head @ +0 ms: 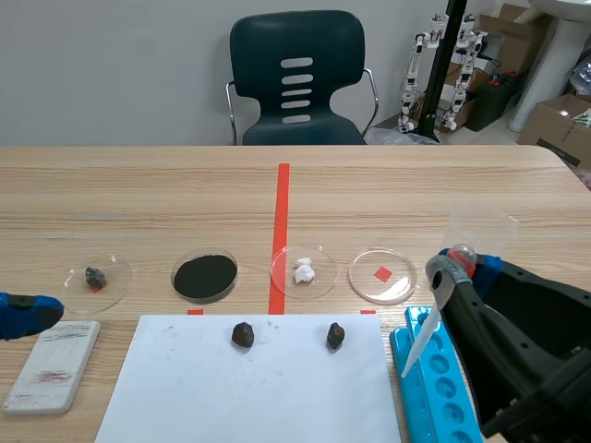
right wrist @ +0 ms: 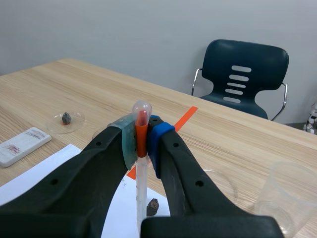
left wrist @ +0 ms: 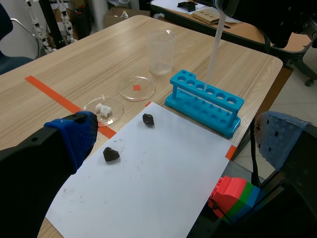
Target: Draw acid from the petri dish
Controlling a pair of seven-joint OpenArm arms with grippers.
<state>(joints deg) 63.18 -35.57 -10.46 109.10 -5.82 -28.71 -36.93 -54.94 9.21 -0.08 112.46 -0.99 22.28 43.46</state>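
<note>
The pipette [head: 420, 340] is held clamped at its red-cored bulb by the right pincer [head: 459, 266], at the lower right of the scene view. Its tip slants down over the blue test-tube rack [head: 432, 392]. The left pincer [left wrist: 178, 136] is spread apart and holds nothing, low at the left edge of the scene view.

The clear petri dish [head: 381, 276], taken to be the acid dish, lies right of centre on the surface [head: 138, 194], up and to the left of the pipette's tip. No liquid can be made out in it.

Several slips are judged possible. The slanted tip could be caught on the dish's rim, and so light a dish would be pushed or tipped. If the bulb were pressed only once the tip was submerged, air would be blown through the acid and it could be splashed. The neighbouring dish with the white lump [head: 304, 270] could be entered by mistake. The plastic beaker [head: 483, 226], just behind the pincer, could be knocked as the arm is swung.
</note>
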